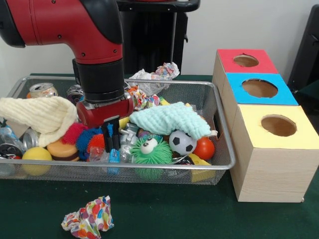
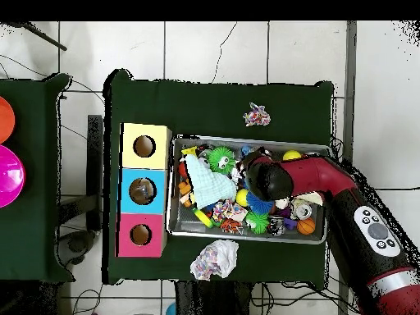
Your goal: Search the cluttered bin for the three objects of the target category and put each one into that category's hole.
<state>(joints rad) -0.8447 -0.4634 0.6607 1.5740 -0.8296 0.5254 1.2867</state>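
The wire mesh bin (image 1: 219,164) is full of clutter; it also shows in the overhead view (image 2: 246,138). My gripper (image 1: 110,144) reaches down into its middle, next to a blue spiky ball (image 1: 89,139). Its two black fingers (image 1: 106,134) stand close together, their tips at a crushed clear bottle with blue markings (image 1: 99,155). Another clear crushed bottle (image 1: 7,135) lies at the bin's left end. The red-topped box's hole (image 1: 245,60) is the farthest of the three boxes, right of the bin; it also shows in the overhead view (image 2: 140,235). In the overhead view the arm hides the gripper.
The blue-topped box (image 1: 259,88) and the yellow-topped box (image 1: 278,125) stand beside the red one. The bin holds a cream cloth (image 1: 40,114), a mint cloth (image 1: 169,119), a green spiky ball (image 1: 149,149), a small football (image 1: 182,143) and cans (image 1: 42,89). Crumpled paper (image 1: 88,219) lies before the bin.
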